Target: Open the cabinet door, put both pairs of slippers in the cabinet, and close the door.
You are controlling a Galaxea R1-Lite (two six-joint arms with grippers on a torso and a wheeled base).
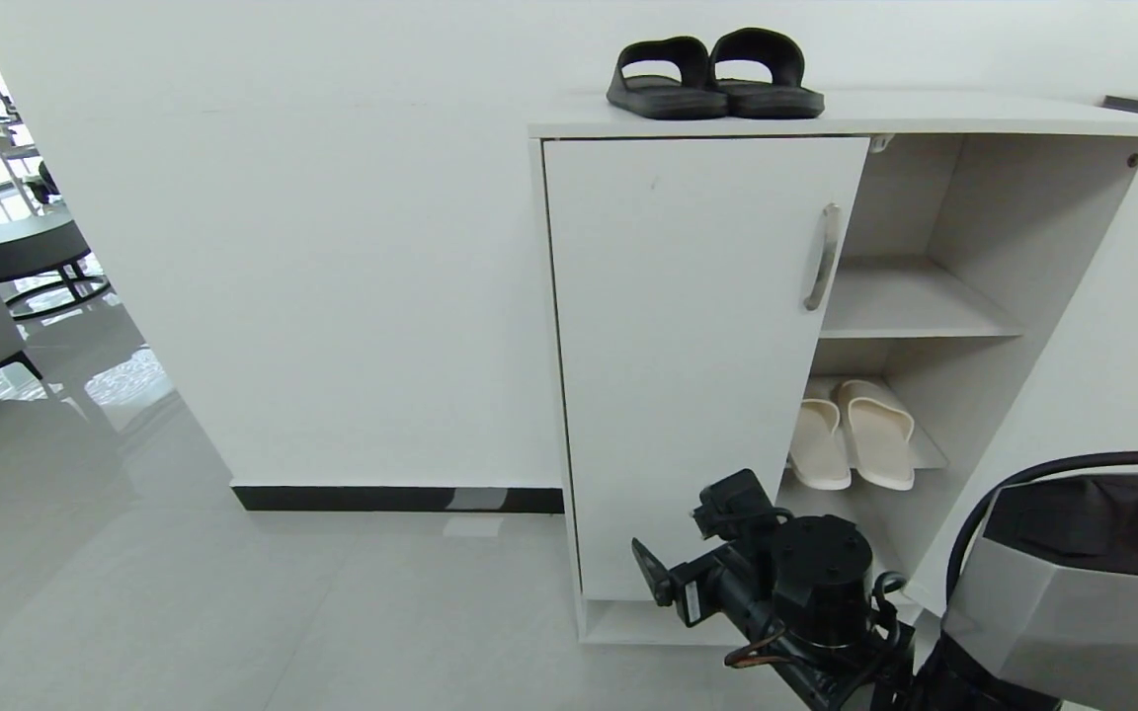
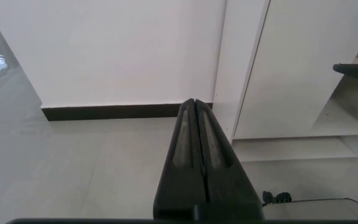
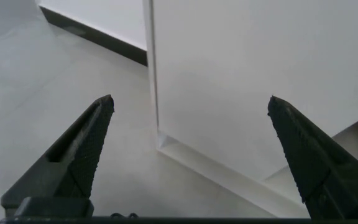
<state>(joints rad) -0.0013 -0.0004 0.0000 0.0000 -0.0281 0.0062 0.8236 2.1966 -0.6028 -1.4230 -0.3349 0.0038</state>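
Right pincer [image 3: 190, 102] sits spread wide, low before the closed left door [image 1: 688, 365] of the white wooden cabinet [image 1: 925, 114] — left pincer [image 2: 194, 106] is squeezed together on nothing, over the grey tile floor [image 2: 104, 168]. Black slide slippers [image 1: 715, 77] rest on the cabinet's top; cream slippers [image 1: 853, 434] lie on the lower shelf [image 1: 928, 452] inside, right door [image 1: 1112, 326] swung open.
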